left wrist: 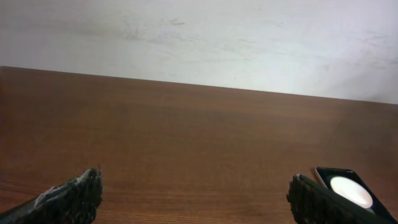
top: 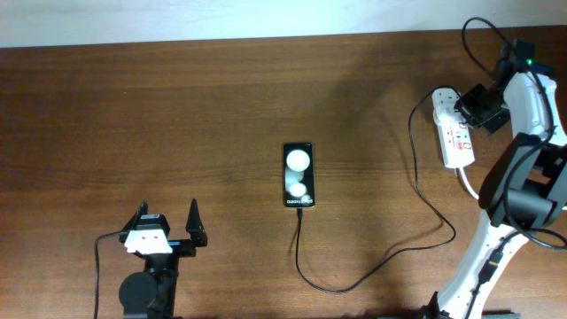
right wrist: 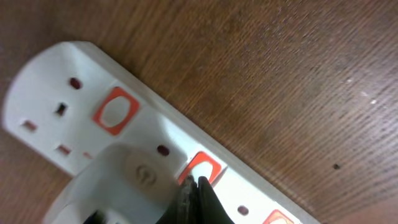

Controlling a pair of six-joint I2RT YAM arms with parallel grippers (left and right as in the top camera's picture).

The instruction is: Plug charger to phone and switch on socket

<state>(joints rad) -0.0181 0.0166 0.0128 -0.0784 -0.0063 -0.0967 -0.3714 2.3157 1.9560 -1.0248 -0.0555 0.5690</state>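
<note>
The black phone (top: 299,175) lies flat mid-table with two white blobs on its face; its corner shows in the left wrist view (left wrist: 348,186). The thin black charger cable (top: 372,270) runs from the phone's near end in a loop toward the white socket strip (top: 455,133) at the right. My right gripper (top: 469,106) is over the strip, fingers shut together, tips (right wrist: 196,185) touching a red switch (right wrist: 202,168) beside the white plug (right wrist: 127,180). My left gripper (top: 168,226) is open and empty at the front left, its fingers (left wrist: 196,196) wide apart.
A thick white cord (top: 468,184) leaves the strip's near end. Other red switches (right wrist: 115,111) sit along the strip. The table's far edge meets a pale wall (left wrist: 199,37). The right arm's white body (top: 532,168) stands over the right edge.
</note>
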